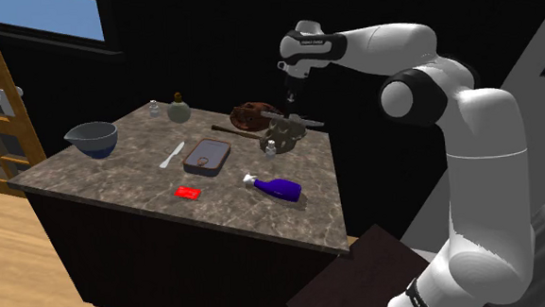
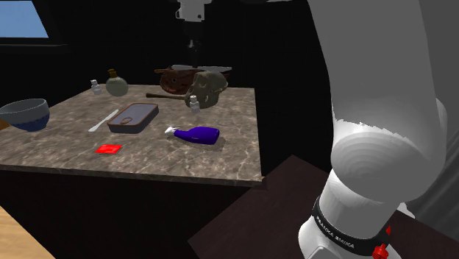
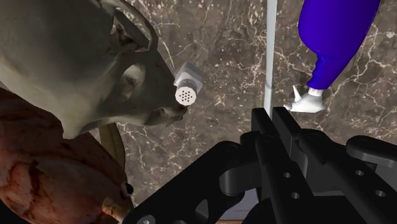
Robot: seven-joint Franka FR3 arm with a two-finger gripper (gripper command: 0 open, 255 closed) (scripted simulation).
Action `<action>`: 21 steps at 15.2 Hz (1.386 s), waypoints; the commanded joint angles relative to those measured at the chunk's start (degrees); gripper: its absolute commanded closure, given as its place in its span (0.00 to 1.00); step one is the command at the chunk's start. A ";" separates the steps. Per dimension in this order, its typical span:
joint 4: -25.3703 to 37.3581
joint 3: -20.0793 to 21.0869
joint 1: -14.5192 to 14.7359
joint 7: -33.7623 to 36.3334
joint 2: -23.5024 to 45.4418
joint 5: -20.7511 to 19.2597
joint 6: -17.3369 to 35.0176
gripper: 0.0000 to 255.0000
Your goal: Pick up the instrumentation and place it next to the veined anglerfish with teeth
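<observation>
A dark marbled surface point(image 1: 120, 178) stands before a black area, with the white arm reaching over it from the shoulder view's right. Nearest the front edge lie a small red chip point(image 1: 187, 192) and, toward the shoulder view's right, a blue bottle point(image 1: 282, 187) on its side with a white cap. Behind them sits a shallow grey tin point(image 1: 209, 156), with a pale knife point(image 1: 171, 155) just beside it on the shoulder view's left. Farther back, a small white shaker point(image 1: 270, 149) stands close against an olive-grey skull. The skull rests on the surface at the far side, touching a reddish-brown veined fish point(image 1: 250, 113) behind it, and a long brown stick point(image 1: 227, 130) lies beside both. The black claw point(image 1: 290, 100) hangs above the skull, apart from it; whether it is released or clenched cannot be told. At the far left of the shoulder view are a blue-grey bowl point(image 1: 93, 139) and a round flask point(image 1: 178, 109).
</observation>
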 commanded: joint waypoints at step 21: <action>-11.53 0.89 0.53 -1.64 3.61 1.55 14.95 1.00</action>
